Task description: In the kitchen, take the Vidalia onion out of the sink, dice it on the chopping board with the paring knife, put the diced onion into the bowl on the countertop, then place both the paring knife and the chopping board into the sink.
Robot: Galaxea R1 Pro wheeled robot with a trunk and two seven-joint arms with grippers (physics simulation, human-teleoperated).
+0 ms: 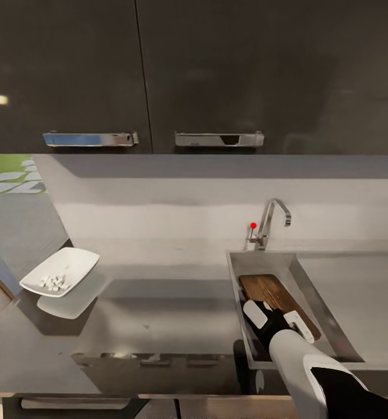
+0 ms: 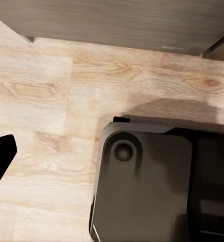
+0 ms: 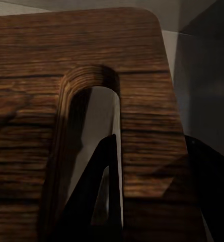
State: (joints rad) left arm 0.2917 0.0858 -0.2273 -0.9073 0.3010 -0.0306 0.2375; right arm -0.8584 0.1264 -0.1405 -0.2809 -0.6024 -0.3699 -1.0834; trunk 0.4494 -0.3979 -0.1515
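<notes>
The dark-brown chopping board (image 1: 269, 291) lies tilted inside the sink (image 1: 233, 273), its handle slot towards me. My right gripper (image 1: 278, 319) reaches down onto its near end. In the right wrist view one finger (image 3: 99, 196) passes through the slot of the chopping board (image 3: 31, 101) and the other sits at the board's outer edge, so the gripper (image 3: 152, 138) is shut on that strip. The white bowl (image 1: 71, 265) stands at the left on the grey countertop (image 1: 159, 308) and holds diced onion (image 1: 55, 282). The paring knife is out of view. One black finger (image 2: 0, 159) of the left gripper hangs over the floor.
A faucet (image 1: 269, 224) with a red-tipped lever rises behind the sink. Dark upper cabinets (image 1: 159, 70) hang overhead. In the left wrist view there is light wooden floor (image 2: 51, 91) and my dark base (image 2: 152, 191).
</notes>
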